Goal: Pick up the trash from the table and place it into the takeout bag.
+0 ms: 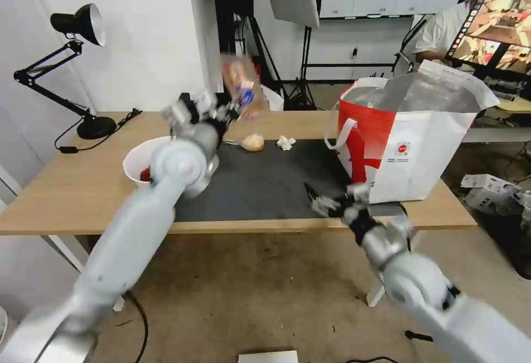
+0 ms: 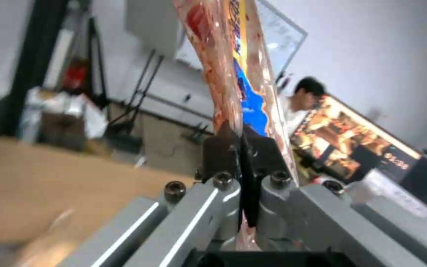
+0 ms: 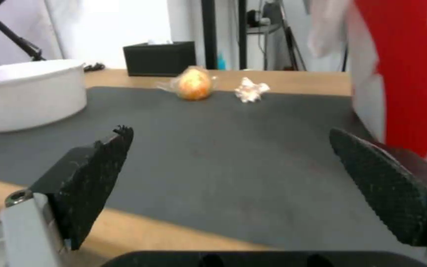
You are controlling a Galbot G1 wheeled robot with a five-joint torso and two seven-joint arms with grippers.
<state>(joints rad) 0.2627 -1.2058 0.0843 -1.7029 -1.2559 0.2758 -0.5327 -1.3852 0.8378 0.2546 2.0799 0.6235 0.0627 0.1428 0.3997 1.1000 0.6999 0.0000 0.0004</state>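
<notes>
Left end effector point(image 2: 241, 148) clenched on clear plastic bag with red scraps point(image 1: 241, 86), raised above light-wood table point(image 1: 72, 186); right end effector point(image 3: 238, 185) released, beside red-and-white takeout bag point(image 1: 409, 147).

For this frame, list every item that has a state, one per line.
clear plastic bag: lifted above the table, clamped upright in the left gripper
right gripper: open, low over the dark mat
takeout bag: standing, mouth open
white bowl: on the table
small clear bag: lying on mat
crumpled tissue: lying on mat
</notes>
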